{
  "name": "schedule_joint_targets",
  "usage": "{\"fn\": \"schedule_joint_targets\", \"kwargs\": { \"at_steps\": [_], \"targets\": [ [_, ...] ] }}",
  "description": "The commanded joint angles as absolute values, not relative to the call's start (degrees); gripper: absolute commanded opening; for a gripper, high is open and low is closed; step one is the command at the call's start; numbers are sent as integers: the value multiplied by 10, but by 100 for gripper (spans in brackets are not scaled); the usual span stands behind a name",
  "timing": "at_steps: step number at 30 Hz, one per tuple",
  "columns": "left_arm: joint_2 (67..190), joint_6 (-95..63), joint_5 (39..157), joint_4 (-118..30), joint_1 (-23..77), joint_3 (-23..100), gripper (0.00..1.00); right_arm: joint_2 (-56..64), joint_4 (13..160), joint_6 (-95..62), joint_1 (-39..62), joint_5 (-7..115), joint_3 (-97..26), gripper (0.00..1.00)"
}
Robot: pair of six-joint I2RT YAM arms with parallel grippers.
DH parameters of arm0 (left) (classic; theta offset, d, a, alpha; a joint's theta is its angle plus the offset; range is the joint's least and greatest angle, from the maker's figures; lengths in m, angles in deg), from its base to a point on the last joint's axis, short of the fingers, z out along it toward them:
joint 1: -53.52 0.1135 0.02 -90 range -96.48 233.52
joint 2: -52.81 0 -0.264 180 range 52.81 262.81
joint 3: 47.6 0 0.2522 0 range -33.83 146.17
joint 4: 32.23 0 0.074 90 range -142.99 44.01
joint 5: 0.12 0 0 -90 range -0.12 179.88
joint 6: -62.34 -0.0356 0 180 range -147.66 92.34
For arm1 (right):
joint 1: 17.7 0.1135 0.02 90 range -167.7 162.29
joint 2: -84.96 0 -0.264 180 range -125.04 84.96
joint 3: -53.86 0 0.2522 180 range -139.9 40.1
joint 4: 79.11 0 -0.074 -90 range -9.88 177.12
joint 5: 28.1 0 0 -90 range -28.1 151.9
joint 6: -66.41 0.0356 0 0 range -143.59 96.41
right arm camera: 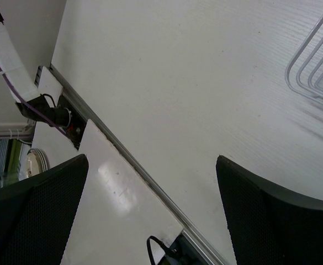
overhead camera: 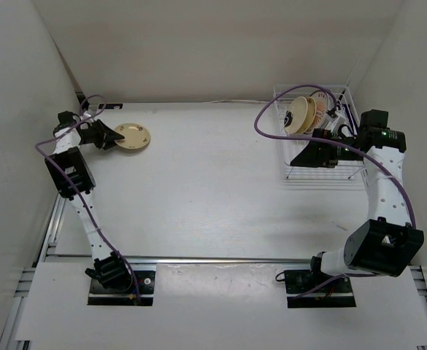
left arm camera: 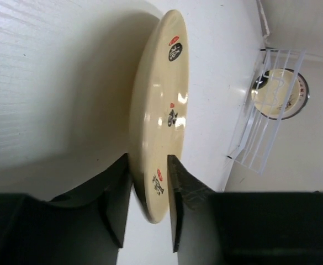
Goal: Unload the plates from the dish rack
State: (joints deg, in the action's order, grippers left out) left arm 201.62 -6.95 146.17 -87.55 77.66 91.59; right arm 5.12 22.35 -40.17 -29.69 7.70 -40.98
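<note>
We see our left gripper (left arm camera: 150, 185) clamped on the rim of a cream plate (left arm camera: 158, 110) at the far left of the counter (overhead camera: 220, 182). The plate's small black-and-red marks are unreadable. Our right gripper (right arm camera: 150, 165) hangs open by the dish rack (overhead camera: 322, 173), which holds more plates (overhead camera: 301, 115).

My left arm (overhead camera: 71, 171) reached far up the left side, forearm turned right. The left gripper (left arm camera: 149, 161) was pinched on the rim of a cream plate (left arm camera: 158, 110). My right arm (overhead camera: 385, 175) was folded upward, wrist pointing left, and the right gripper (right arm camera: 150, 165) was spread wide, holding nothing.
</note>
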Motion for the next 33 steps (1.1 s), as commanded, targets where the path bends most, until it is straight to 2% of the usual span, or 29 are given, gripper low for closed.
{"fn": "schedule_joint_targets", "kwargs": {
  "at_steps": [1, 5, 12, 16, 18, 21, 26, 33],
  "targets": [
    [1978, -91, 1438, -883, 770, 917, 44, 63, 240, -392, -300, 52, -416, 100],
    [1939, -127, 1361, -908, 770, 890, 54, 52, 246, -387, -300, 47, -430, 100],
    [1849, -127, 1176, -931, 770, 829, 65, 34, 288, -349, -300, 48, -473, 100],
    [1789, -116, 1070, -936, 770, 797, 68, 23, 344, -285, -300, 114, -506, 100],
    [1754, -116, 1018, -942, 765, 781, 68, 17, 395, -219, -300, 199, -516, 100],
    [1721, -159, 1051, -953, 765, 769, 68, 12, 450, -158, -291, 300, -521, 100],
    [1579, -212, 1087, -965, 740, 709, 68, -72, 471, -205, -246, 461, -614, 100],
    [1340, -263, 1048, -915, 675, 564, 68, -145, 499, -247, -213, 514, -648, 100]
  ]
}}
